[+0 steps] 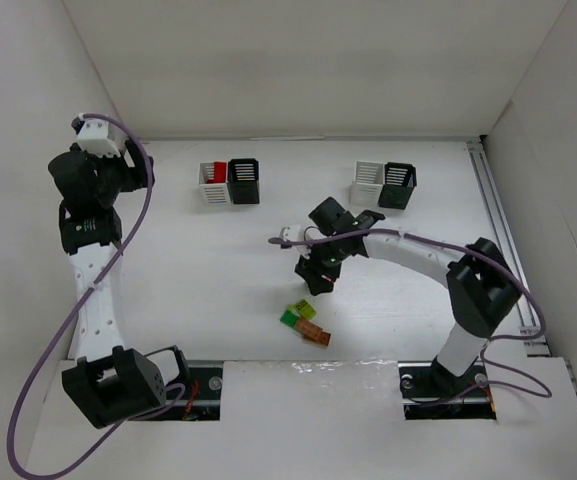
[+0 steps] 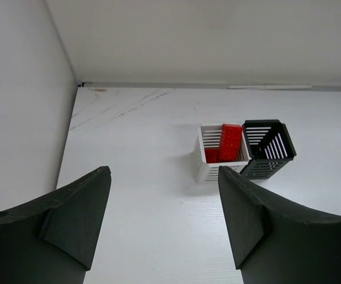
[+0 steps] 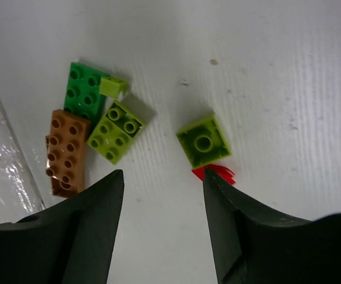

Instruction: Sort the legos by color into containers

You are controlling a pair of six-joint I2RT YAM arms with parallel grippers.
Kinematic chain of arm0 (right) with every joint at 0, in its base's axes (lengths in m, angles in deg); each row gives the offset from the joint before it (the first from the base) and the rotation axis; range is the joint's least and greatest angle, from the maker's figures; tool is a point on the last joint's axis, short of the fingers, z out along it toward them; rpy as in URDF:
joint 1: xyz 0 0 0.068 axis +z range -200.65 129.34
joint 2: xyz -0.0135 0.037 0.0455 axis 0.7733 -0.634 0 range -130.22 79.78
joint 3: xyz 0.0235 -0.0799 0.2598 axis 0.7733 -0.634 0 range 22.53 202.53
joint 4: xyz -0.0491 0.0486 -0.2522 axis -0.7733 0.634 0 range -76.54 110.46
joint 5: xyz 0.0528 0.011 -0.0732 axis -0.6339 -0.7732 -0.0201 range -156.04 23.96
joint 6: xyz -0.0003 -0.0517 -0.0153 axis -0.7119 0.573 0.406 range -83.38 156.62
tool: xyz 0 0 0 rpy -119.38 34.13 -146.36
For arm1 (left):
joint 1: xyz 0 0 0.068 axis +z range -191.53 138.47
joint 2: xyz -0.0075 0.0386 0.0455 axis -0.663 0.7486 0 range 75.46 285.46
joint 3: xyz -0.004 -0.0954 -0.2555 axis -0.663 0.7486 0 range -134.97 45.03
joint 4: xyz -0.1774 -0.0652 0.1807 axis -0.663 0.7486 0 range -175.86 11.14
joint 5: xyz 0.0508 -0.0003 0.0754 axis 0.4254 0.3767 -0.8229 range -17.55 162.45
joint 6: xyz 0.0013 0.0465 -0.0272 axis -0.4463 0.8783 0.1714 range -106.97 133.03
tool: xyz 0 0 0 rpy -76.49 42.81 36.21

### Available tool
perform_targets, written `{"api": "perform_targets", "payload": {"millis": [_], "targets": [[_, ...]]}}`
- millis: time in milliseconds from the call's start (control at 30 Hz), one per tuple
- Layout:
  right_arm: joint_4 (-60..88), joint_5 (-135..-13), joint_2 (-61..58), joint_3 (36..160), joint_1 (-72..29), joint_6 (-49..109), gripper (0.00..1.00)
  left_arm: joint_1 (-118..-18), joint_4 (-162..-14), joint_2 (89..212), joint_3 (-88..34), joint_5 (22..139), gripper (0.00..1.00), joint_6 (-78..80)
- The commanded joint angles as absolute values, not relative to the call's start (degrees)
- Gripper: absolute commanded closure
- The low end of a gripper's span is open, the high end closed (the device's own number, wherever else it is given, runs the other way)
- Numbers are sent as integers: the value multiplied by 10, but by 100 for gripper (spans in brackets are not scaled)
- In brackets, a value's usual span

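Note:
Several legos lie loose on the white table in the right wrist view: a green brick (image 3: 84, 89), a tiny yellow-green one (image 3: 113, 87), a larger yellow-green one (image 3: 117, 131) and an orange one (image 3: 67, 151). An upturned yellow-green brick (image 3: 204, 141) lies apart, with a red piece (image 3: 214, 173) half hidden by my right finger. My right gripper (image 3: 164, 177) hovers open and empty just short of them. Two red legos (image 2: 229, 143) sit in the left white container (image 2: 208, 165), beside a black container (image 2: 269, 149). My left gripper (image 2: 164, 177) stands open and empty at the far left (image 1: 128, 172).
A second white container (image 1: 368, 183) and black container (image 1: 398, 185) stand at the back right. White walls close the table on the left, back and right. A metal rail (image 1: 503, 240) runs along the right edge.

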State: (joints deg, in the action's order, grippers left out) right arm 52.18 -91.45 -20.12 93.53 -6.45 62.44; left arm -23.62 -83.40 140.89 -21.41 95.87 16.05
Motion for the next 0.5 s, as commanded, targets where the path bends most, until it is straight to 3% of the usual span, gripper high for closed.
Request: {"api": "perform_targets", "payload": {"millis": [0,233,400,467], "targets": [[519,-900,-148,935,-86,674,39,-236,-856,1393,-210,982,30,157],[507,-917,-120,958,-28,662,43,-236,-874,1398,-197,988,29,146],[507,-971,-172,977,39,637,70,-236,-855,1393,-197,988,29,158],[519,-1002,-195,990,52,637,76,-236,-849,1387,-197,982,29,165]]}}
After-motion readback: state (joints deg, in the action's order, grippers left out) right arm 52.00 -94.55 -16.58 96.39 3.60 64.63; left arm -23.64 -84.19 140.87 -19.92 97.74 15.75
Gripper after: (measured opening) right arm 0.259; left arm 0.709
